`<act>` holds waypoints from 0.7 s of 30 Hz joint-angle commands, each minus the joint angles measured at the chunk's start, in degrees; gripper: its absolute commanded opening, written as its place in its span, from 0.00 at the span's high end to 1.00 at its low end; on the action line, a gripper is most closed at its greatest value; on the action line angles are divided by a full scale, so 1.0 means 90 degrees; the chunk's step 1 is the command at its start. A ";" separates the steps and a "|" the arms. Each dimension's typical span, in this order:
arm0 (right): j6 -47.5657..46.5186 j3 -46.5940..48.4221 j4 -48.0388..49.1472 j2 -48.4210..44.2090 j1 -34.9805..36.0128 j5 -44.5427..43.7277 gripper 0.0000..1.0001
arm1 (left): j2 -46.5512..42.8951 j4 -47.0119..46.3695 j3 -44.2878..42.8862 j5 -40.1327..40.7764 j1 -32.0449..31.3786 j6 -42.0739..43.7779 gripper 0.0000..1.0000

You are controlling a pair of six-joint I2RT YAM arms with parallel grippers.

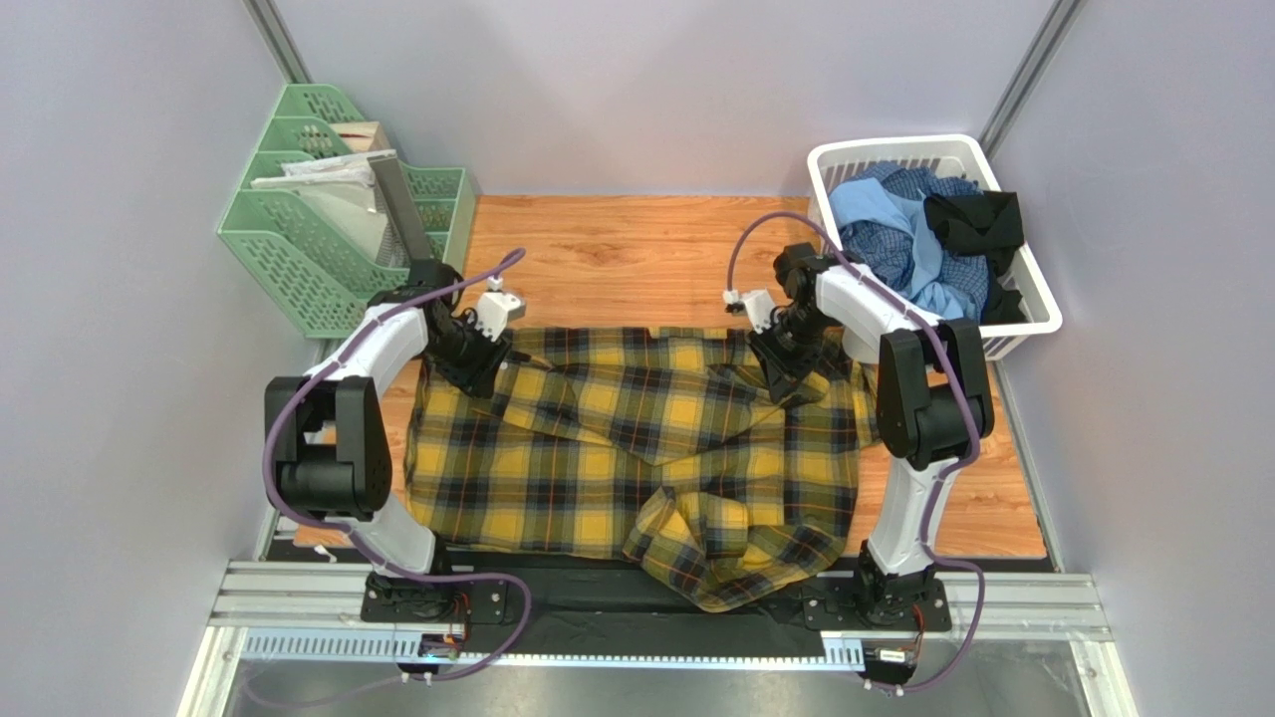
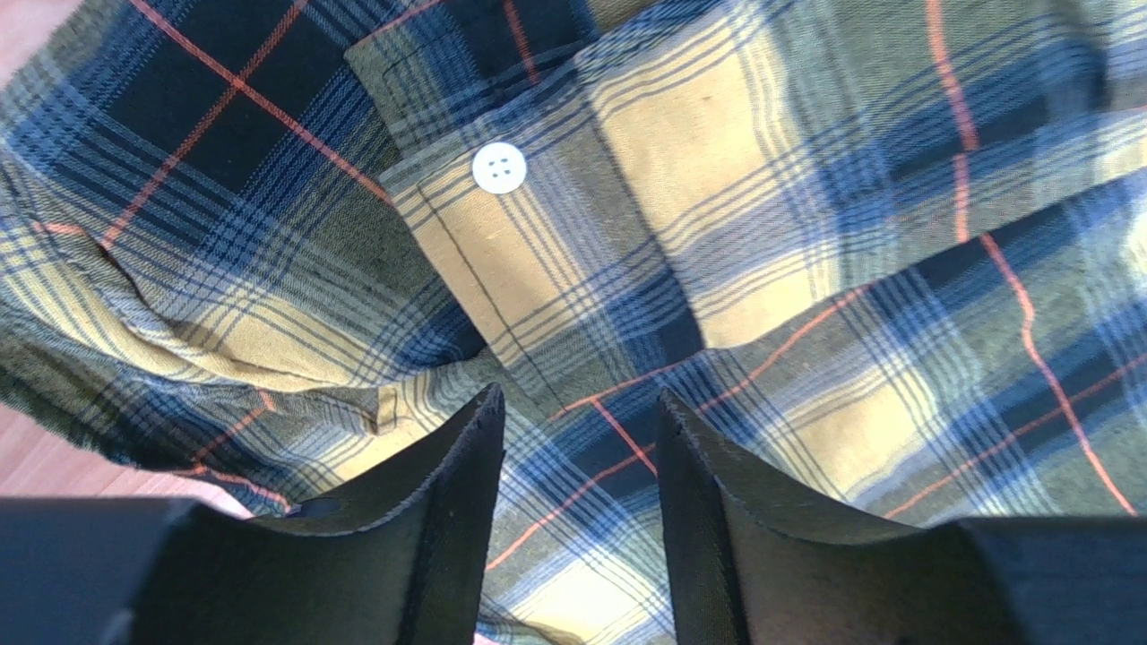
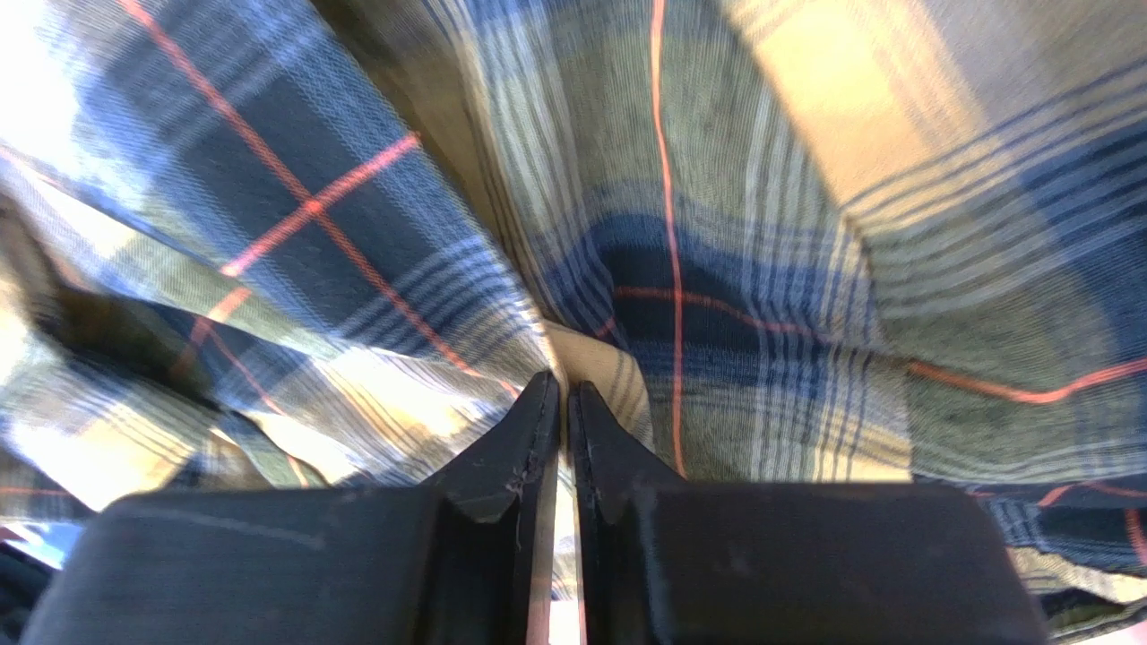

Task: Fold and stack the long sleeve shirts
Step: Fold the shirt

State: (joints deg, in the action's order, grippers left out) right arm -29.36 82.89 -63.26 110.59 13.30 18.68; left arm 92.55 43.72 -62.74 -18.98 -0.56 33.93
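Counter [image 1: 629, 254] is carrying the plaid shirt [image 1: 629, 448], which is lying spread and rumpled across the middle and spilling over the near edge. At the far right corner a white basket [image 1: 898, 147] is holding other long sleeve shirts [image 1: 898, 224]. A green file rack [image 1: 300, 247] is standing at the far left corner. Over the shirt's far left part the left gripper [image 2: 579, 403] is hanging with fingers spread, near a white button [image 2: 500, 167]. The right gripper [image 3: 566, 390] is pinching a fold at the shirt's far right part.
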 commanded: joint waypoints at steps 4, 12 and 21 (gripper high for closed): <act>0.0059 -0.0012 0.0592 0.0007 -0.0003 -0.0776 0.88 | 0.0867 -0.0298 -0.0527 0.0623 0.0003 0.0019 0.61; 0.0352 0.0691 0.1072 0.0877 0.0016 -0.1294 0.82 | 0.1972 0.0034 -0.1505 0.0977 0.0013 -0.0147 0.76; 0.0284 -0.0028 -0.0293 -0.1666 0.0026 0.0432 0.27 | -0.0847 0.1712 -0.0824 -0.2068 -0.0220 0.1501 0.40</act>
State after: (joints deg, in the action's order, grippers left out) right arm -26.85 85.60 -59.29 111.79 13.45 13.02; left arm 101.73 48.58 -72.64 -20.38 -0.58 37.41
